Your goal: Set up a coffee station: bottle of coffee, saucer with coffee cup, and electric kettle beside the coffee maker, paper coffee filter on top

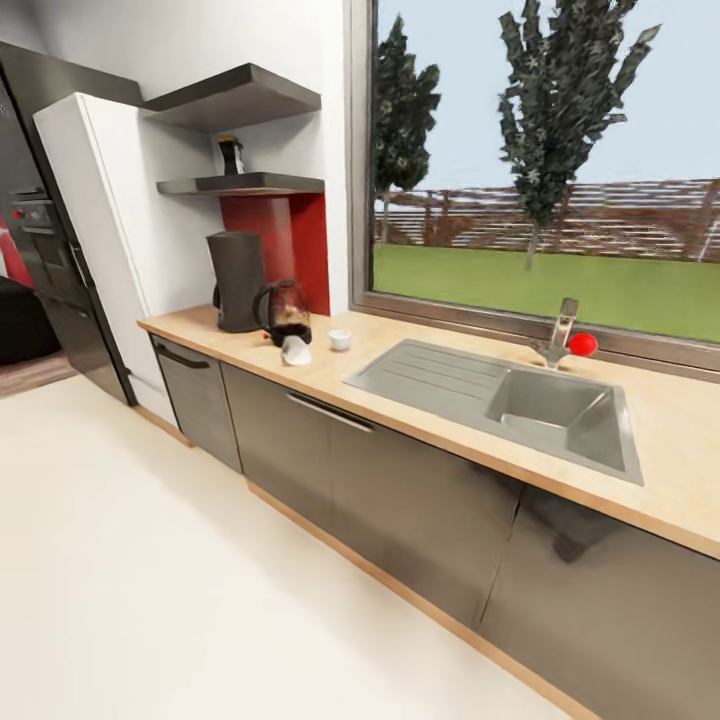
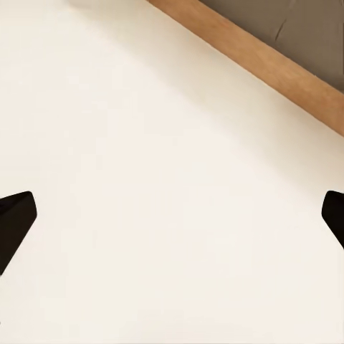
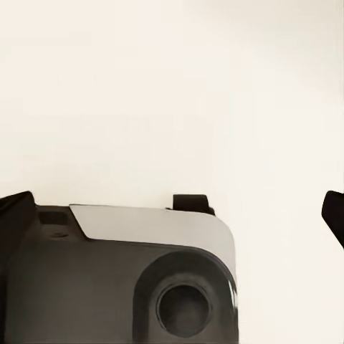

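Kitchen seen from the head camera, bench (image 1: 420,425) running the length of the window wall. Landmark: coffee maker (image 1: 237,281), upright on the bench at its far end, next to the white cabinet (image 1: 105,230). Electric kettle (image 1: 287,313) stands just beside the coffee maker on the sink side, touching or nearly so; cannot tell which. Paper coffee filter (image 1: 295,351) lies on the bench in front of the kettle, close against its base. Coffee cup (image 1: 340,340) sits on the bench a little beyond the kettle, between the coffee maker and the sink (image 1: 520,400); too small to tell whether a saucer lies under it. Bottle of coffee (image 1: 231,156) stands on the kitchen shelf (image 1: 245,184) directly above the coffee maker, under a thicker grey shelf (image 1: 235,97). Red panel (image 1: 285,240) behind the coffee maker. Left wrist view: left pincer (image 2: 172,215) spread wide, dark fingertips (image 2: 14,222) at both edges, nothing between, pale floor (image 2: 143,179) below and the cabinet plinth (image 2: 251,61) beyond. Right wrist view: right pincer (image 3: 172,215) likewise spread and empty, over floor and part of the robot base (image 3: 122,279).
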